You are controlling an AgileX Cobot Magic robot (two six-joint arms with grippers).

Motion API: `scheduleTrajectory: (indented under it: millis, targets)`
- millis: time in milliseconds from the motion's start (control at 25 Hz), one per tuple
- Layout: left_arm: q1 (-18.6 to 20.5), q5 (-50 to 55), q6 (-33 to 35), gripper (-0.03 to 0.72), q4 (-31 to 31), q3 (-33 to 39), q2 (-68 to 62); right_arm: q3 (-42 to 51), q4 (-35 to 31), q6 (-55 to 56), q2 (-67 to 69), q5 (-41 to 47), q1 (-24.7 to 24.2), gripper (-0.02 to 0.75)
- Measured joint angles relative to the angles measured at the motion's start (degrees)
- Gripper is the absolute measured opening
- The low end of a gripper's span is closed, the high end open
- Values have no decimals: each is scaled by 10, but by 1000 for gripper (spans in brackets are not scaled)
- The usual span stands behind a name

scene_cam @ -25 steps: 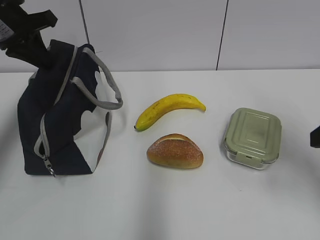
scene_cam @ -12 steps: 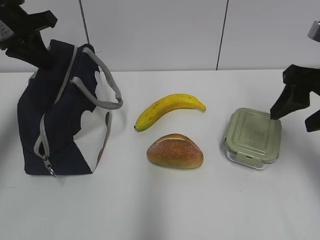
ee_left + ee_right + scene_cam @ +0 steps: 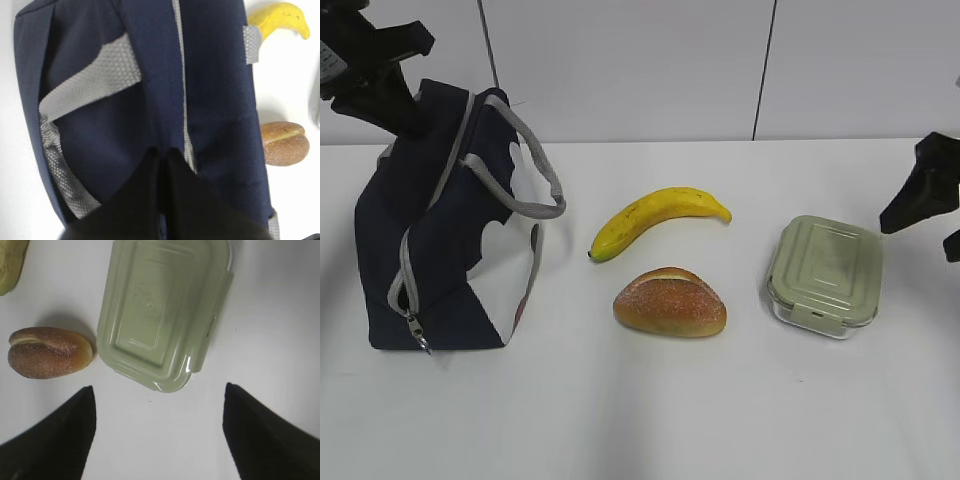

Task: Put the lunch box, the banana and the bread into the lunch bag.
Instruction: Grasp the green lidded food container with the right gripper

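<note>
Both grippers are accounted for: the left gripper (image 3: 161, 160) is clamped on the lunch bag (image 3: 440, 230). The right gripper (image 3: 157, 405) is held wide apart, the lunch box (image 3: 162, 310) unobstructed just ahead, the bread (image 3: 47, 352) beside it.

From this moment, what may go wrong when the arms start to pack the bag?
1. The right tool stands open above the table, beside the box, not over it. If it goes down here, it would likely miss the box.
2. The bread lies close to the box; a wide grip may push it.
3. The left tool is shut on the bag top. The zipper looks only partly open, so the box may catch at the mouth.
</note>
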State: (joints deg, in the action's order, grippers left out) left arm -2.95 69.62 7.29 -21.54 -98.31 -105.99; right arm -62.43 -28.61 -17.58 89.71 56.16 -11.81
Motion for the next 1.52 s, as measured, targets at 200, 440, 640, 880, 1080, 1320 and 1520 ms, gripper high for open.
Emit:
scheduleTrajectory:
  millis: [200, 440, 640, 880, 1080, 1320, 1520]
  targets:
    - [0, 0, 0, 1, 0, 0, 0, 0, -60, -90, 21, 0, -32, 585]
    - [0, 0, 2, 1, 0, 0, 0, 0, -96, -144, 73, -7, -36, 585]
    - [0, 0, 2, 1, 0, 0, 0, 1, -126, -170, 102, -29, -43, 585]
    - [0, 0, 4, 1, 0, 0, 0, 47, -178, -221, 111, -67, -52, 585]
    - [0, 0, 4, 1, 0, 0, 0, 80, -263, -299, 123, -70, -82, 585]
    - [0, 0, 4, 1, 0, 0, 0, 80, -328, -371, 167, -56, -91, 585]
    - [0, 0, 4, 1, 0, 0, 0, 80, -373, -425, 199, -53, -91, 585]
